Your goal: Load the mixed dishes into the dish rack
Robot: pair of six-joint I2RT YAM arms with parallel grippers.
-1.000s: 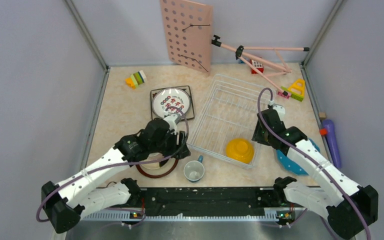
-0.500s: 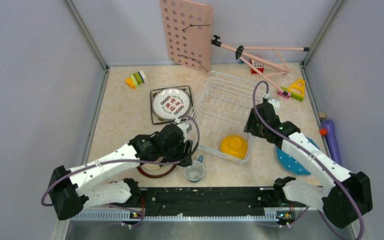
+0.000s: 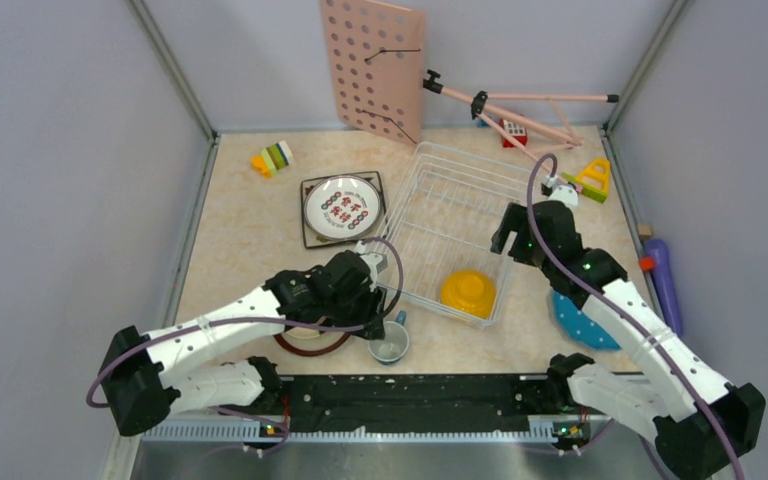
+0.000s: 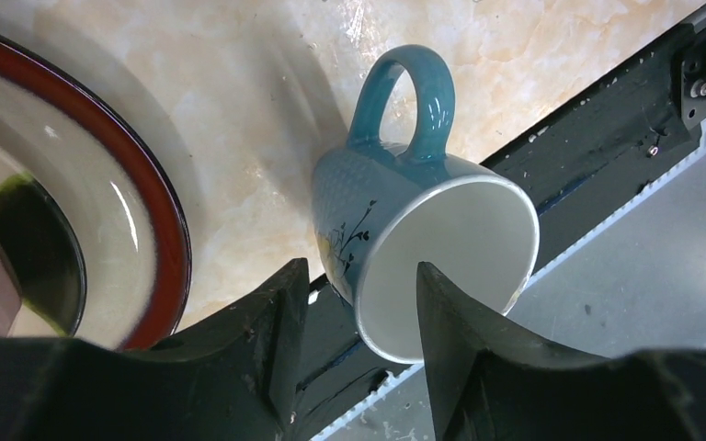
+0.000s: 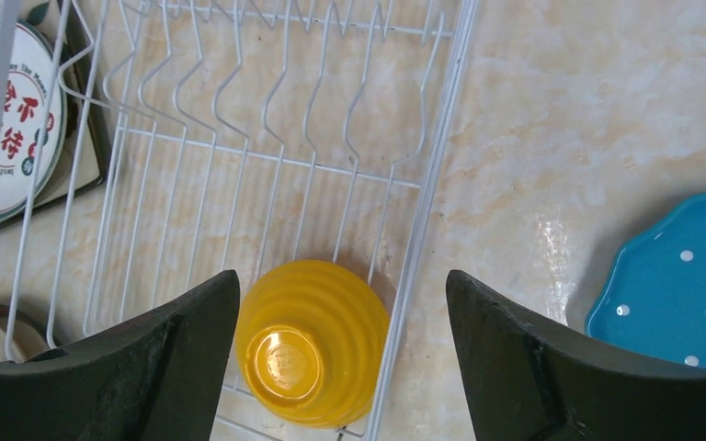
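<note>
Right fingers (image 5: 533,367) hang spread over the ribbed yellow bowl (image 5: 311,354) inverted in the near corner of the white wire dish rack (image 5: 423,211); left fingers (image 4: 248,358), apart, straddle the wall of the blue-grey ceramic mug (image 4: 349,197), likely for a rim pinch

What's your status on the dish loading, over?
Left gripper open, astride blue-grey mug rim. Right gripper open above yellow bowl, inverted in dish rack. Brown-rimmed plate beside mug, apart.

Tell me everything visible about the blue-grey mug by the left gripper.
The blue-grey mug is glazed ceramic by its look, white inside, with a looped teal handle and a dark flower sprig on its side. It stands upright and empty on the table near its front edge, beside the brown-rimmed plate. The left gripper straddles its wall; contact is unclear.
</note>
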